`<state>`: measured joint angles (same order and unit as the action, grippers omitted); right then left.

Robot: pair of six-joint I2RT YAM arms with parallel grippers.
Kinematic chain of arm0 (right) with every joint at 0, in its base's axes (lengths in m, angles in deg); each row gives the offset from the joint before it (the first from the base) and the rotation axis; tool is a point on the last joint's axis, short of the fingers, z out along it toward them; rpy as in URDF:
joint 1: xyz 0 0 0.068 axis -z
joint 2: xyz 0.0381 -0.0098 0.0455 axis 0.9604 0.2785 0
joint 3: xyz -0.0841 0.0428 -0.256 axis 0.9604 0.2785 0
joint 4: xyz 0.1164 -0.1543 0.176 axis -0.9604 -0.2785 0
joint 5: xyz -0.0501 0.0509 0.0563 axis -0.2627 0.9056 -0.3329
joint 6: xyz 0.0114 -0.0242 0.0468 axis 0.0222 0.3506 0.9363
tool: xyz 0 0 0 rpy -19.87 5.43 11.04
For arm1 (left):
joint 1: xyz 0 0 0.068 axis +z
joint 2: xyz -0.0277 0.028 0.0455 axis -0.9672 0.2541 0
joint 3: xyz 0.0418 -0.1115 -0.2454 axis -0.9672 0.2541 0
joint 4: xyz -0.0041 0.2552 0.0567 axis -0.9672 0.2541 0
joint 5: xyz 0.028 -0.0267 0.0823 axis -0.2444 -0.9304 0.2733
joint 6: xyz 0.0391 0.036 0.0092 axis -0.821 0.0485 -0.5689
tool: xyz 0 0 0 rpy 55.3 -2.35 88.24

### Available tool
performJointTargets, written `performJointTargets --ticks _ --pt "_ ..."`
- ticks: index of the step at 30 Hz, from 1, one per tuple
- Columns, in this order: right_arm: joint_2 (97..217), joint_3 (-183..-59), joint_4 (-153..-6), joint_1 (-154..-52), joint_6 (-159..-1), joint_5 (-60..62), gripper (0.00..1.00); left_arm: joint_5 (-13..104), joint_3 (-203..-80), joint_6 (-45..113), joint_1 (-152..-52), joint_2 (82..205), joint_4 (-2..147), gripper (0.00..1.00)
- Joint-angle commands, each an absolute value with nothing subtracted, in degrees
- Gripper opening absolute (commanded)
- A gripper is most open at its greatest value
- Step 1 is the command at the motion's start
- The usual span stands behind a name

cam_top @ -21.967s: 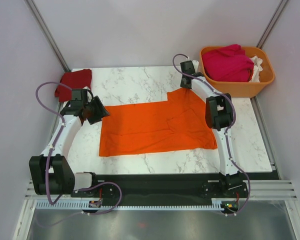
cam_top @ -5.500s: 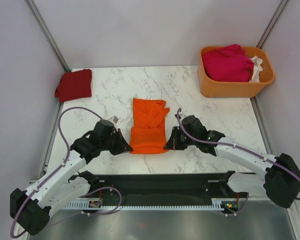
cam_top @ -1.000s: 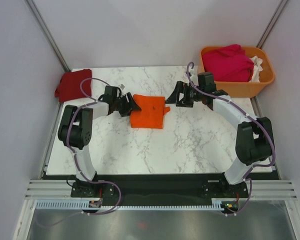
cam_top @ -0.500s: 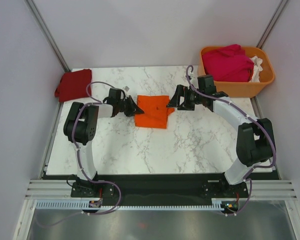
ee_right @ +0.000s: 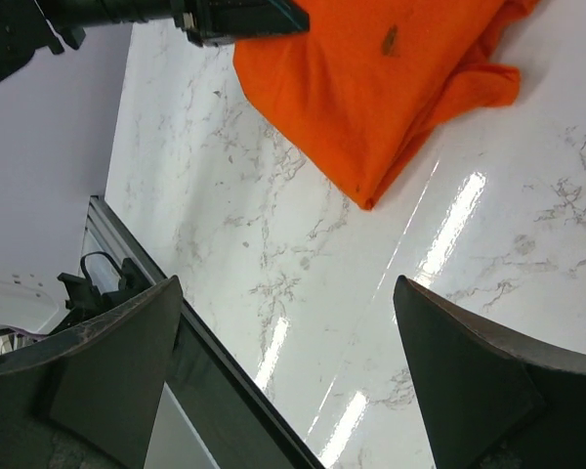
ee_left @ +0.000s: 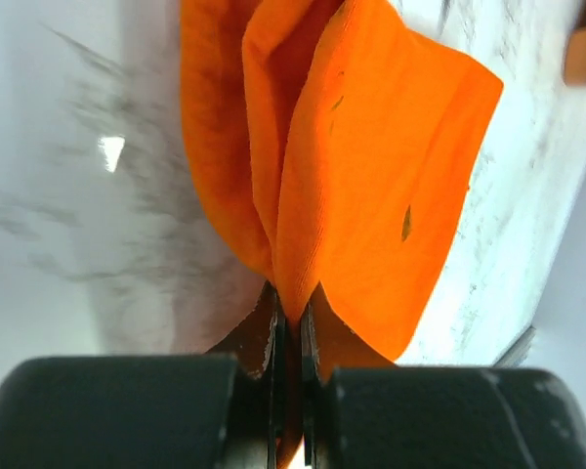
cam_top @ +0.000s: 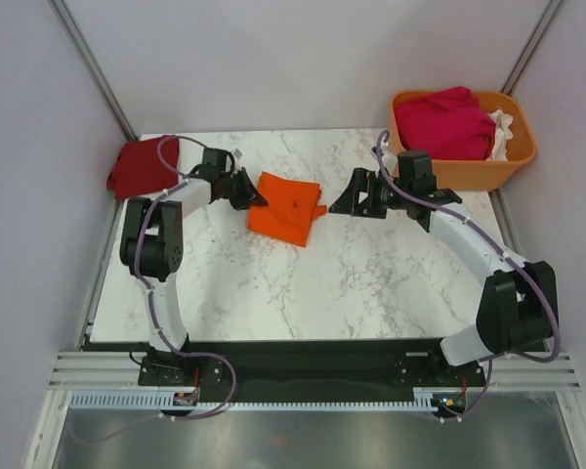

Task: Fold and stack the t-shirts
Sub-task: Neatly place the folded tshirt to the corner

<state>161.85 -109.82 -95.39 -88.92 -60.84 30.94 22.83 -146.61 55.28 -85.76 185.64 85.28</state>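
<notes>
A folded bright orange t-shirt [cam_top: 286, 208] lies skewed on the marble table, left of centre toward the back. My left gripper [cam_top: 253, 194] is shut on its left edge. In the left wrist view the jaws [ee_left: 288, 324] pinch a fold of the orange cloth [ee_left: 381, 166], which fans out beyond them. My right gripper [cam_top: 345, 203] stands open to the right of the shirt, apart from it. The right wrist view shows marble between its wide fingers [ee_right: 285, 289], with the orange shirt [ee_right: 371, 88] farther off. A folded dark red t-shirt [cam_top: 143, 165] lies at the back left corner.
An orange plastic basket [cam_top: 464, 174] at the back right holds a magenta t-shirt [cam_top: 447, 122] and a white one [cam_top: 504, 130]. Grey walls close in the table [cam_top: 371, 283] on three sides. The black rail with the arm bases runs along the near edge.
My left gripper has shut on the orange shirt's edge and pulled it slightly back and left, turning it. My right gripper has risen and opened.
</notes>
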Motion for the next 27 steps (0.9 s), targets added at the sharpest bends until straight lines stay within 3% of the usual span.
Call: performJointTargets --ticks 1,10,17,27 --pt "159.17 -108.55 -92.92 -88.77 -59.92 32.89 0.98 26.14 -154.31 46.55 -83.28 184.49 98.8 0.02" --pt "154.96 -106.61 -92.13 -88.86 -59.39 33.42 0.98 28.69 -175.05 40.73 -76.34 190.46 115.5 0.02" --pt "154.42 -105.65 -90.9 -88.77 -58.69 33.94 0.98 32.65 -199.55 35.02 -70.37 198.98 128.25 0.02" --pt "154.6 -104.24 -88.09 -89.21 -57.2 34.74 0.98 33.01 -209.87 36.32 -58.68 202.77 129.32 0.02"
